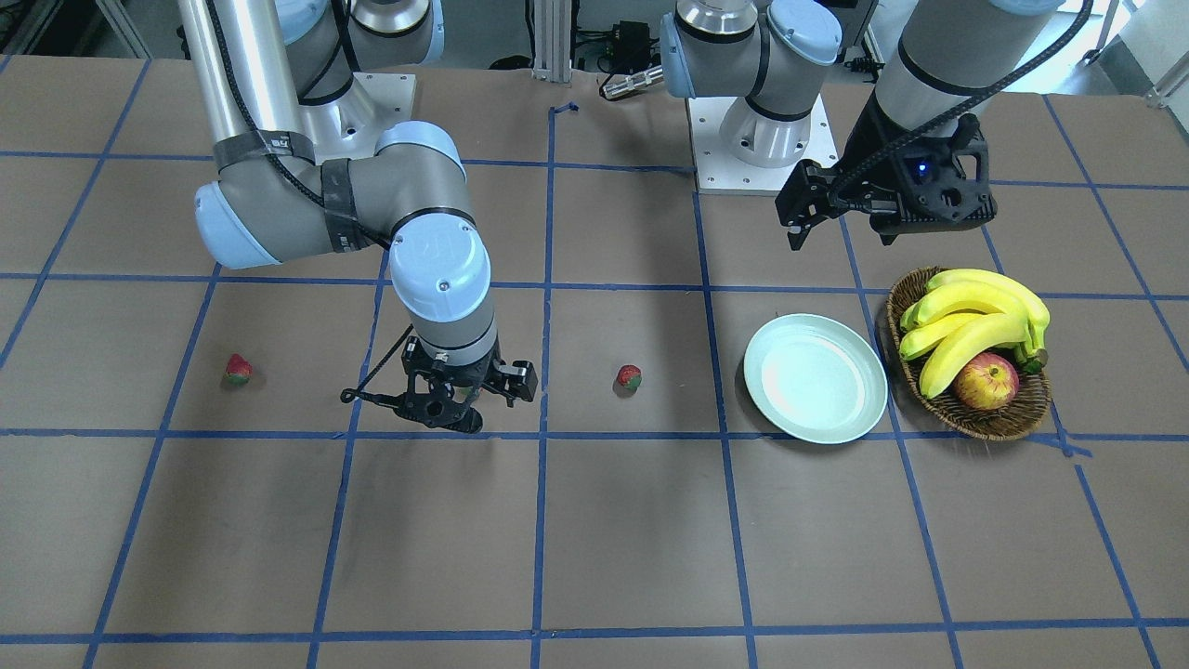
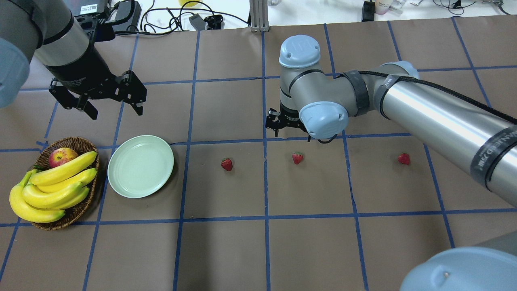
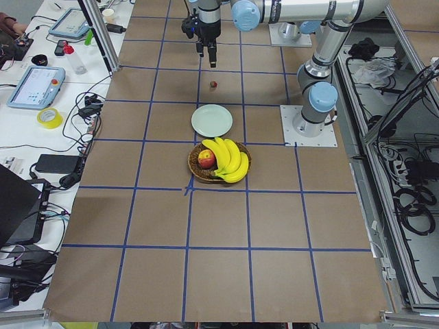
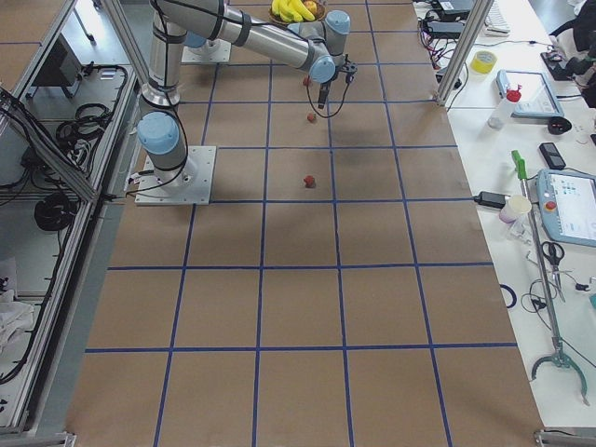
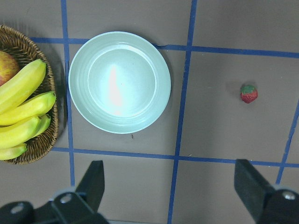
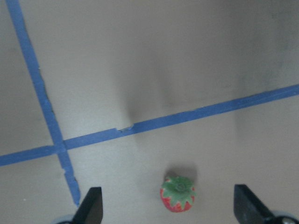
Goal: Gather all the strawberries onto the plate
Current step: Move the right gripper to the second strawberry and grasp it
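Note:
Three strawberries lie in a row on the table: one [image 2: 226,164] near the plate, a middle one [image 2: 297,157] and a far one [image 2: 404,158]. The pale mint plate [image 2: 140,166] is empty. My right gripper [image 2: 291,135] is open and hangs just above and behind the middle strawberry, which shows between its fingers in the right wrist view [image 6: 177,193]. In the front view only two strawberries [image 1: 629,376] [image 1: 239,369] show. My left gripper [image 2: 116,112] is open and empty, raised behind the plate [image 5: 119,81]; the nearest strawberry [image 5: 248,93] lies to its side.
A brown wicker basket [image 2: 76,143] with bananas [image 2: 52,190] and a red-yellow apple [image 2: 62,157] stands right beside the plate, on its outer side. Blue tape lines grid the brown table. Cables and devices lie along the far edge.

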Controlling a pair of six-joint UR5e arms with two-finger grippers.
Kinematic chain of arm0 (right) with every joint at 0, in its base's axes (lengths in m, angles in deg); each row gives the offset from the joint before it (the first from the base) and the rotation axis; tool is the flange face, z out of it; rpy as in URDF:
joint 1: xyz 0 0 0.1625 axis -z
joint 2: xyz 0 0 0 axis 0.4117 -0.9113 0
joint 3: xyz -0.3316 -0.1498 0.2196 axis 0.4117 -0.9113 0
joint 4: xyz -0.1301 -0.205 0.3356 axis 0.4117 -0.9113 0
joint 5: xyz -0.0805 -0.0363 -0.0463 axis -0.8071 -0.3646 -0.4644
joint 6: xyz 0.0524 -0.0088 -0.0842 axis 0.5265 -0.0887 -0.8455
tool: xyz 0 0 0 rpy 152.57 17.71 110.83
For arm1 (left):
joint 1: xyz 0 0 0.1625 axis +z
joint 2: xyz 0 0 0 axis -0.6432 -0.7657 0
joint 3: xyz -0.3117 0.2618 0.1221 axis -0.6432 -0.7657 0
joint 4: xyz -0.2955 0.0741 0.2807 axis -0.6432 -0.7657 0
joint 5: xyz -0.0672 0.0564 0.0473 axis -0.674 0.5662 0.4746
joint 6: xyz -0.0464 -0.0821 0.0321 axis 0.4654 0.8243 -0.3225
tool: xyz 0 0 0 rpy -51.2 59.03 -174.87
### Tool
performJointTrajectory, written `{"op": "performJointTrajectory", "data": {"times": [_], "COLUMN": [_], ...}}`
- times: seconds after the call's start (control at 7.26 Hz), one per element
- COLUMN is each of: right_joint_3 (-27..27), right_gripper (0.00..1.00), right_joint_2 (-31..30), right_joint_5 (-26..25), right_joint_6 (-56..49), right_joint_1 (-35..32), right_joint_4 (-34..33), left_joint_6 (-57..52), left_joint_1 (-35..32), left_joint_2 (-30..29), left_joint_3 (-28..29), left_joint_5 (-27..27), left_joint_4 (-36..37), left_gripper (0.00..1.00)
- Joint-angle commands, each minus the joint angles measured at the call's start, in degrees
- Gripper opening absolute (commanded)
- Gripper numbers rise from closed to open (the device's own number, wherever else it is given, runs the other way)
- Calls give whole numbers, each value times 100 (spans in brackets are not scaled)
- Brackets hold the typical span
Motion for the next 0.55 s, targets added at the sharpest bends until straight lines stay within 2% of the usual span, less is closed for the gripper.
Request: {"op": "performJointTrajectory", "data": {"times": [0.0,0.14,0.28,0.41], "right_joint_3": [442,565,627,654], "right_gripper": [85,79,55,40], "right_joint_2": [34,87,88,79], "right_joint_5": [-8,253,265,265], "right_joint_6": [-231,-231,-266,-292], "right_joint_1": [72,72,72,72], "right_joint_4": [-258,-467,-461,-443], "left_joint_6": [1,-8,-8,-8], "left_joint_1": [5,5,5,5], "left_joint_2": [-10,-27,-19,16], "left_joint_3": [-9,0,0,-9], "left_joint_5": [0,-9,-1,8], "left_joint_4": [8,25,17,8], "left_gripper": [100,100,100,100]}}
